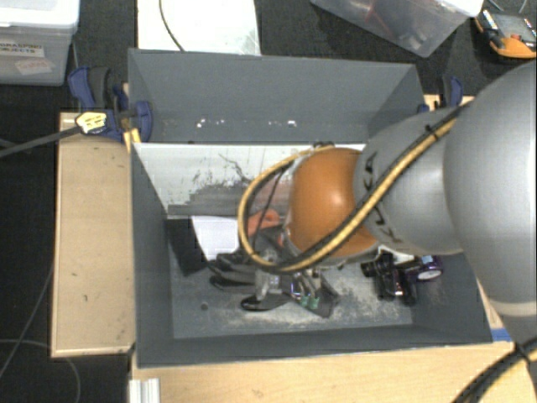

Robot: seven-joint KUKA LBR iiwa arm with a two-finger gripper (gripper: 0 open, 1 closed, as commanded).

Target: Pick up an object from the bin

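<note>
- The gripper point(287, 290) hangs low in the grey bin point(252, 99), probably so it can reach things lying on the floor; the arm's orange cover point(323, 200) partly hides it from above, so I cannot tell whether it is open or closed
- The gripper's dark curved fingers reach out to the left from under the arm
- Further left of the gripper are a black block point(185, 246) and a white sheet point(214, 232)
- Right of the gripper rests a black and purple piece point(396, 277)
</note>
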